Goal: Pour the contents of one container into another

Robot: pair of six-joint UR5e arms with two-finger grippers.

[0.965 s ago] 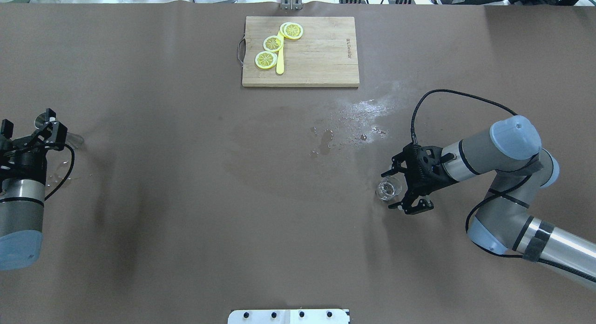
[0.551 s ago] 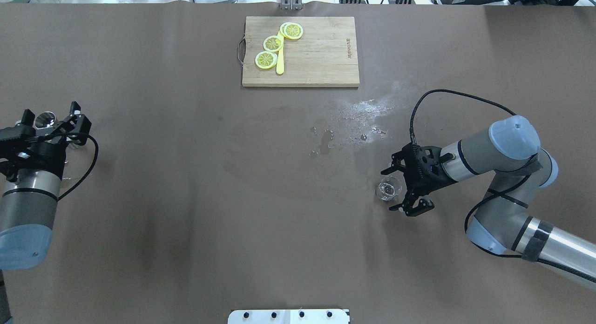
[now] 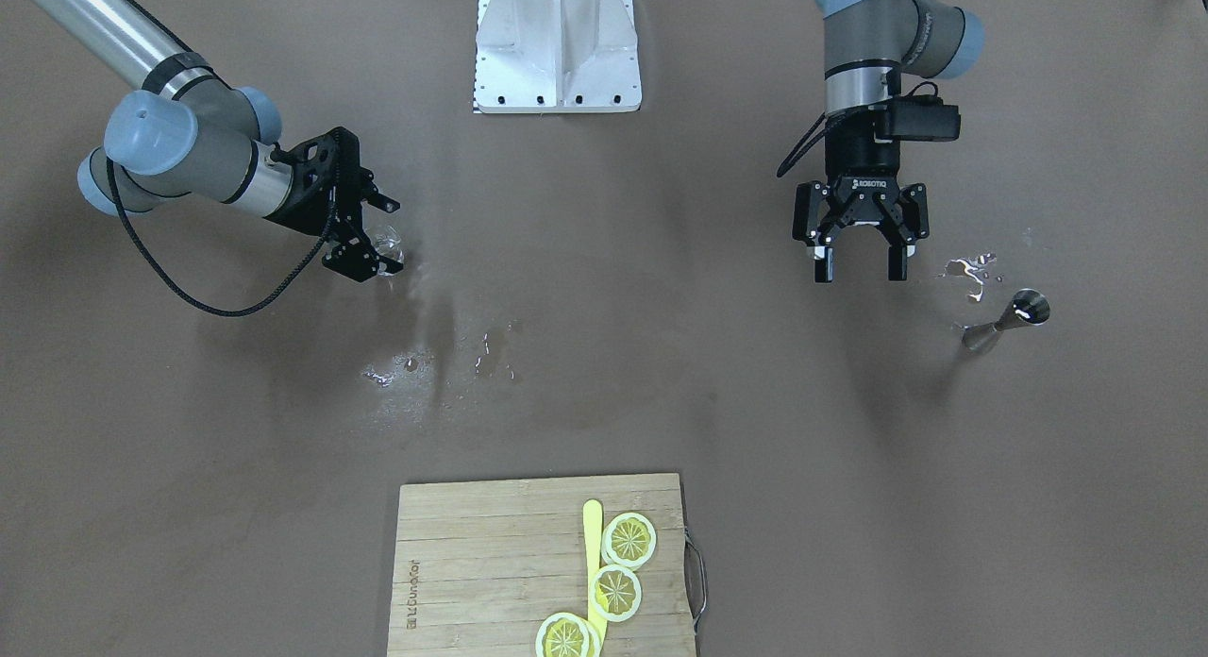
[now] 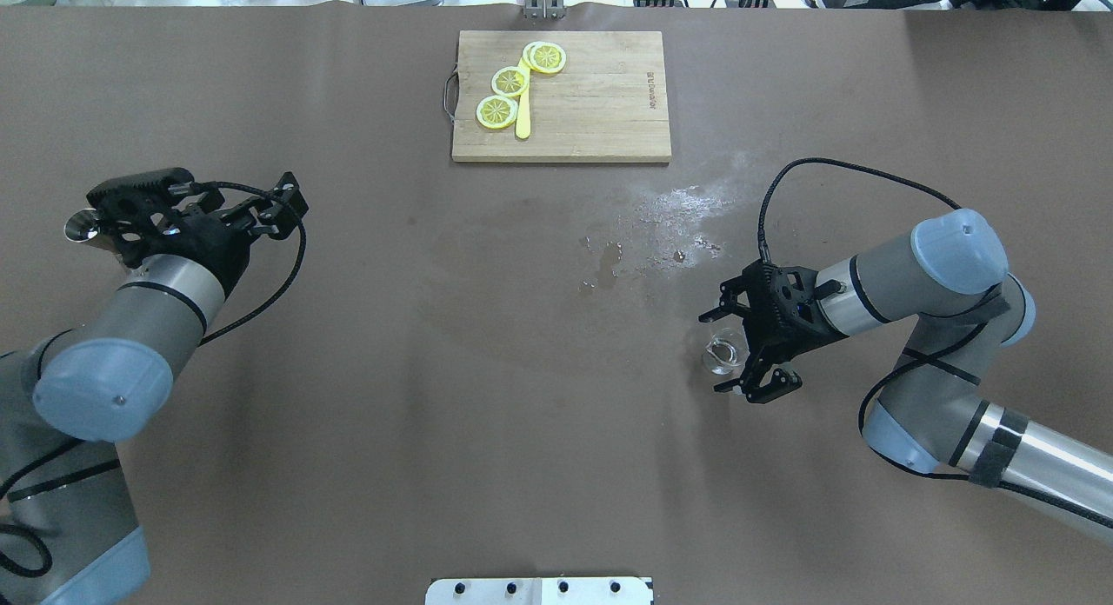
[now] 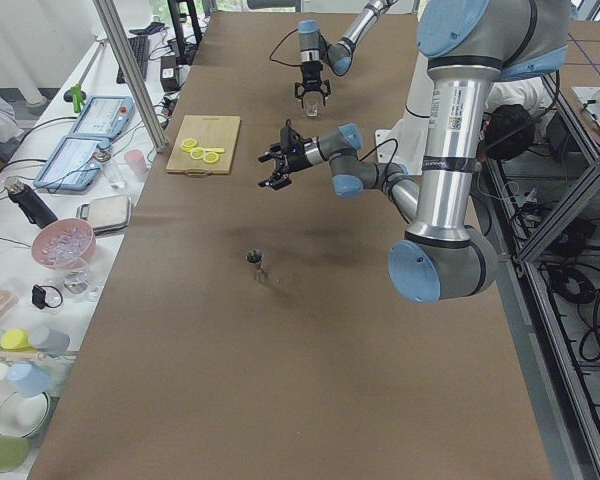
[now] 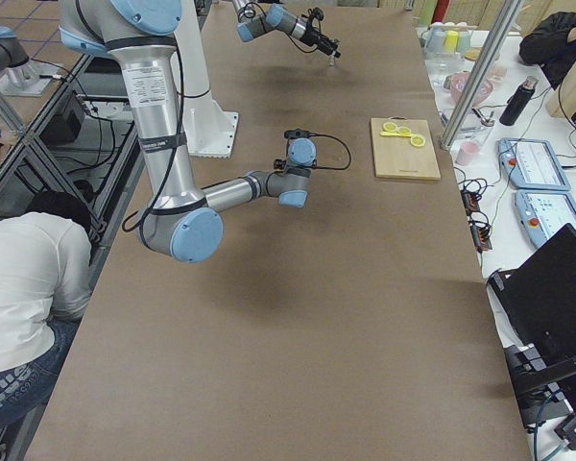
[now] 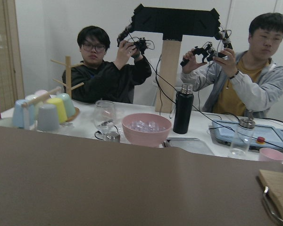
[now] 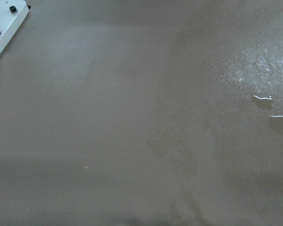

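The small clear glass beaker (image 4: 723, 353) (image 3: 388, 245) stands on the brown table at my right, between the spread fingers of my right gripper (image 4: 733, 349) (image 3: 379, 241), which is open around it. The steel jigger (image 3: 1006, 321) (image 5: 257, 262) stands upright far to my left. In the overhead view the jigger (image 4: 80, 227) shows only at its rim, behind my left wrist. Inward of the jigger and above the table, my left gripper (image 3: 857, 266) (image 4: 280, 207) hangs open with nothing in it.
A wooden cutting board (image 4: 600, 109) (image 3: 472, 563) with lemon slices and a yellow knife lies at the far middle. Wet patches (image 4: 669, 214) spread near the beaker, and a small puddle (image 3: 967, 270) lies by the jigger. The white robot base (image 3: 557, 53) is at my edge.
My left arm has swung right and forward, away from the jigger, with its gripper still open. My right gripper has opened wider and risen slightly around the beaker.
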